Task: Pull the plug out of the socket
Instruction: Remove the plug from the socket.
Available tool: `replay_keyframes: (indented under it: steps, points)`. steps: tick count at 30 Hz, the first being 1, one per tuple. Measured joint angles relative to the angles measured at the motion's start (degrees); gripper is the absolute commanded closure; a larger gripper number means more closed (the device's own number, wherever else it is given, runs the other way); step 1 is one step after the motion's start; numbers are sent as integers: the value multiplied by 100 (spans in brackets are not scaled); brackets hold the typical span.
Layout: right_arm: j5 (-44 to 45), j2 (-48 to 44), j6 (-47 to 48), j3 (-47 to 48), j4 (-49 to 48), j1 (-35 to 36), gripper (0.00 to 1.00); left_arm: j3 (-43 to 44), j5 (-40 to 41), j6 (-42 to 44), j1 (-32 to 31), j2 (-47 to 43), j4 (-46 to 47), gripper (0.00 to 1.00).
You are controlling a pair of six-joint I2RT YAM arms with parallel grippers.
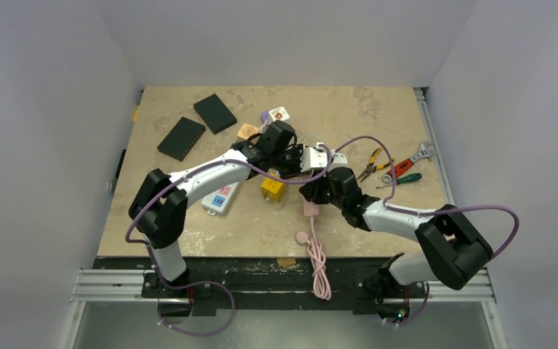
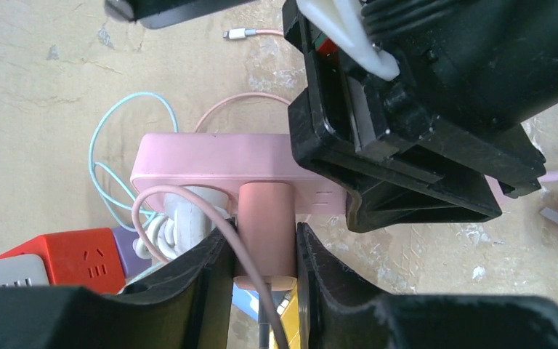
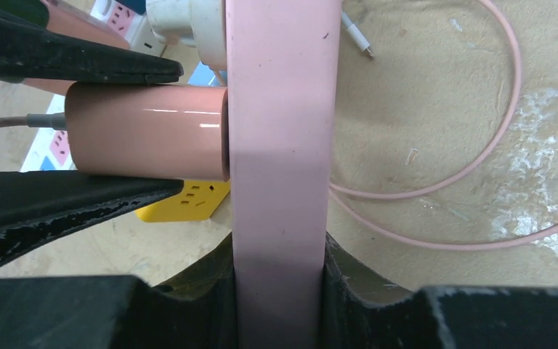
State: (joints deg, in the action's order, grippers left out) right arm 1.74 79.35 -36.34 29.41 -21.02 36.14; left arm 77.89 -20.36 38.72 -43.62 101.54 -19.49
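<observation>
At the middle of the table, my left end effector clamps the pink plug by its flanks. My right end effector pinches the pink socket strip across its narrow sides, likely bracing it so it cannot follow the pull. The plug sits fully seated, long axis square to the strip's face, its cable trailing toward my left wrist.

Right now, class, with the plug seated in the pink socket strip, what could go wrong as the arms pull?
1. The plug looks glossy, so the left gripper could slide off it.
2. The right gripper pinches the socket strip across its narrow sides, so it may twist.
3. The thin cable looped beside the left fingers could snag.
</observation>
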Motion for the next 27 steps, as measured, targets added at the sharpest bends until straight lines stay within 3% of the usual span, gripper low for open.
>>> replay_keyframes:
  steps: [9, 20, 27]
  points:
    - [-238, -426, -68, -365, -57, -299, 100, 2, -133, -9, -79, -9, 109, 100]
    - [94, -625, -52, -188, 605, -284, 100, 13, -192, 216, -107, -13, 98, 100]
    - [1493, -365, -389, -98, 1429, -581, 100, 37, -35, 437, 146, -280, -800, 100]
